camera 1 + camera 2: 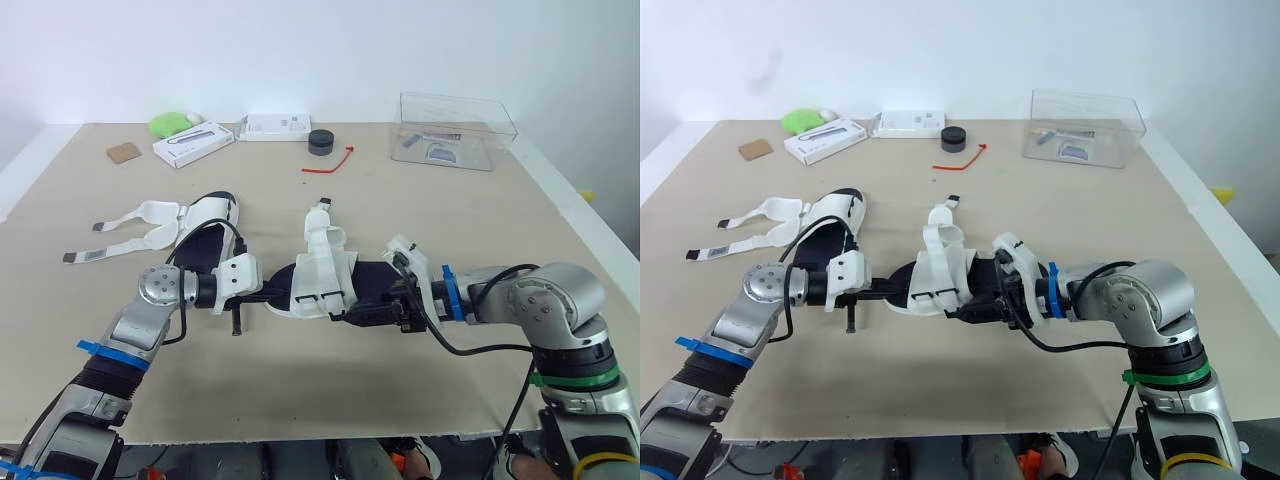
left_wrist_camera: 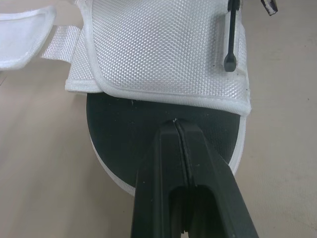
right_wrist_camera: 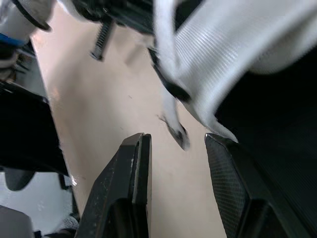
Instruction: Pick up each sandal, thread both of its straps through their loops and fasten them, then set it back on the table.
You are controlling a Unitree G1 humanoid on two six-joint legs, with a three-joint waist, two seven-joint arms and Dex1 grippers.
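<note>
A black-soled sandal with white straps (image 1: 322,272) lies mid-table between my two grippers. My left gripper (image 1: 272,293) is shut, its fingertips (image 2: 176,126) pressed together on the black insole at the sandal's rounded end, just short of the wide white mesh strap (image 2: 163,49). From the other side, my right gripper (image 3: 178,144) stands open beside the sandal, and a thin white strap end (image 3: 176,130) hangs between its fingers (image 3: 136,163). The second sandal (image 1: 198,228) rests at the left with both straps spread out flat, untouched.
Along the far edge stand a clear plastic box (image 1: 455,130), a black round object (image 1: 320,142), a red tie (image 1: 330,163), two white boxes (image 1: 193,143) (image 1: 273,126), a green object (image 1: 170,124) and a brown square (image 1: 124,152).
</note>
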